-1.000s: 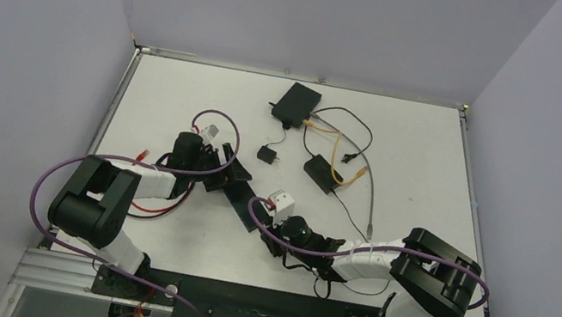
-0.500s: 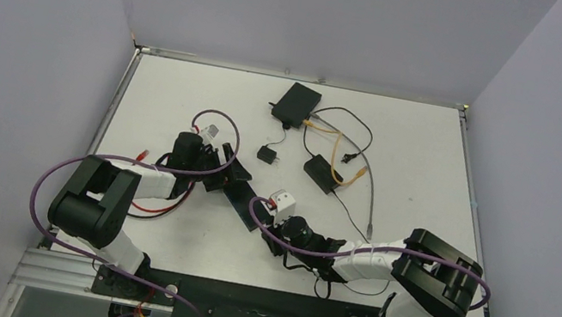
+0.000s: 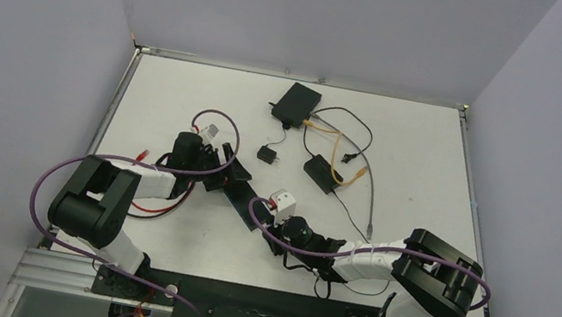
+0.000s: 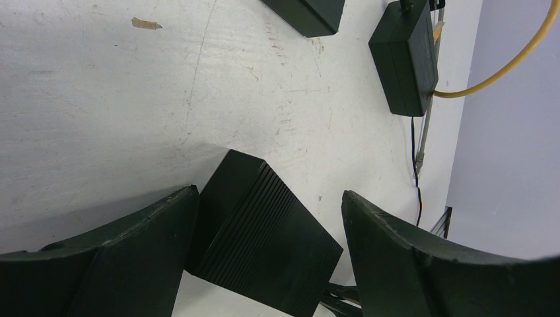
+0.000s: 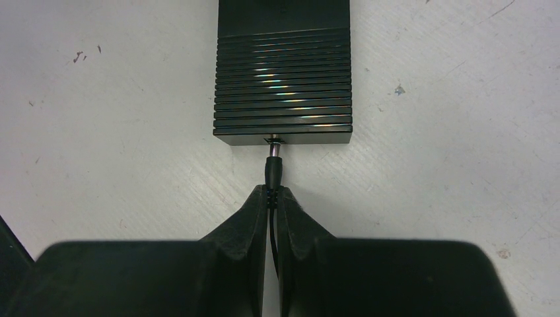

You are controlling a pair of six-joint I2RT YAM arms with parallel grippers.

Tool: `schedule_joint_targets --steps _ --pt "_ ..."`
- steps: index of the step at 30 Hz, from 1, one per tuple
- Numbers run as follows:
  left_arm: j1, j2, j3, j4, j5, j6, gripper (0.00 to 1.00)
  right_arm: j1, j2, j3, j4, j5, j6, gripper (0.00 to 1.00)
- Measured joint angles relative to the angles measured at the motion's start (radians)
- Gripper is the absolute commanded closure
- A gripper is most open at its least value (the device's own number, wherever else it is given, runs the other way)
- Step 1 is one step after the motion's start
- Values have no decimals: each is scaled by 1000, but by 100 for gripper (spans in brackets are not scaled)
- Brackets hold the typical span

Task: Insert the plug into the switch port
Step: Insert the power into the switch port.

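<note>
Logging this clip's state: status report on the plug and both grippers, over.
Left gripper jaws open, astride the switch. Right gripper shut on the plug, tip at the port. Nothing blocking the port.

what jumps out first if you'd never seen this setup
The right gripper pinches a small plug, its tip at the port of a ribbed black switch mid-table. The left gripper, jaws open, straddles its other end. An orange cable loops at the far side.

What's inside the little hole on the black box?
The metal tip of the plug, pinched by the right tool, goes into the black box. How far it reaches inside is hidden.
</note>
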Motion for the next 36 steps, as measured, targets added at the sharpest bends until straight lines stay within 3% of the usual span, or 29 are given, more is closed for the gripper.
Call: schedule_joint_targets --steps 36 --pt "5 3 -15 27 45 30 23 -3 10 2 14 -9 -34 100"
